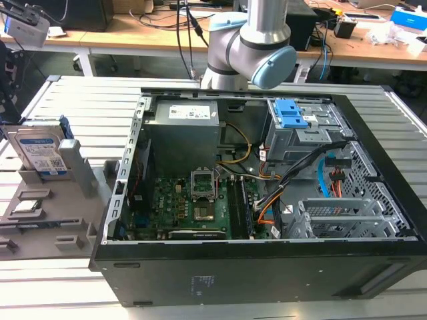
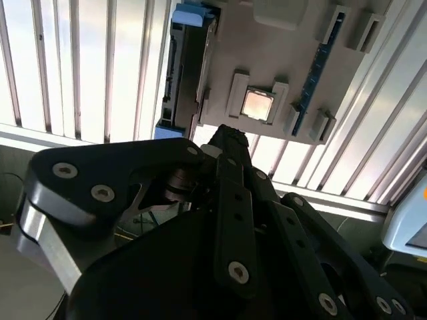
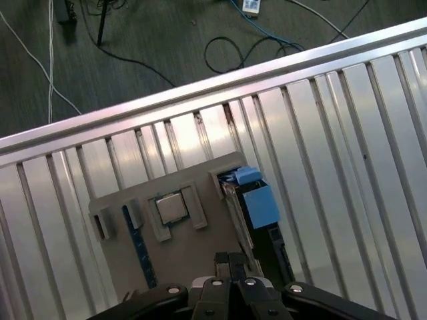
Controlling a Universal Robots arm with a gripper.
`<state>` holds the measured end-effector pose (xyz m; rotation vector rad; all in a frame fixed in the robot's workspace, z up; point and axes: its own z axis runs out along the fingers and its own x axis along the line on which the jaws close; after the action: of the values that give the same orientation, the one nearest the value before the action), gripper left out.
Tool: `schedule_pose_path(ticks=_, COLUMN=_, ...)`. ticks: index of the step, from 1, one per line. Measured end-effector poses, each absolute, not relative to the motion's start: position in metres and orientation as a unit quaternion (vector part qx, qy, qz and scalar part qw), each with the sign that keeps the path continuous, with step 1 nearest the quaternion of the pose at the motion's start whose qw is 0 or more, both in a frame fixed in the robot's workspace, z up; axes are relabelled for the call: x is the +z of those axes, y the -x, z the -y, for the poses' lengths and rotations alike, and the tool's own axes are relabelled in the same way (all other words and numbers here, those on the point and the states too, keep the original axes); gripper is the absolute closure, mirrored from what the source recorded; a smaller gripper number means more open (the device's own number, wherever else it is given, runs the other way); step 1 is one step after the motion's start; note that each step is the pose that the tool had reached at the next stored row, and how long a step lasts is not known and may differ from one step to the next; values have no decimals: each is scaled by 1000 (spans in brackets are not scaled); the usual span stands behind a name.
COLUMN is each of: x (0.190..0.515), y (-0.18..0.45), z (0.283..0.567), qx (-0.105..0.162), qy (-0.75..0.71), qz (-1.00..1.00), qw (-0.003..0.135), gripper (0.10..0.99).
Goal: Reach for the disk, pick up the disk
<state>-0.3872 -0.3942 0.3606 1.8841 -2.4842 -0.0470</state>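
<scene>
1. The disk stands on edge in a slot of the grey holder. The holder sits on the slatted desk, at the exterior view's left of the open computer case.
2. In the first wrist view the gripper hangs over the holder, apparently well above it. Its fingers are together, with nothing between them.
3. The disk lies just off the gripper's line, on the side away from the chip. The gripper tips look nearer the disk than the chip.
4. The disk's long axis runs along the holder's edge, seen edge-on from above in both wrist views.
</scene>
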Motion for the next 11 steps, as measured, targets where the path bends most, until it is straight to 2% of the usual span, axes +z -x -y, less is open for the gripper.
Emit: schedule_pose_path(ticks=11, x=361, y=387, z=394, qx=-14, qy=-649, qz=760, qw=13, gripper=980)
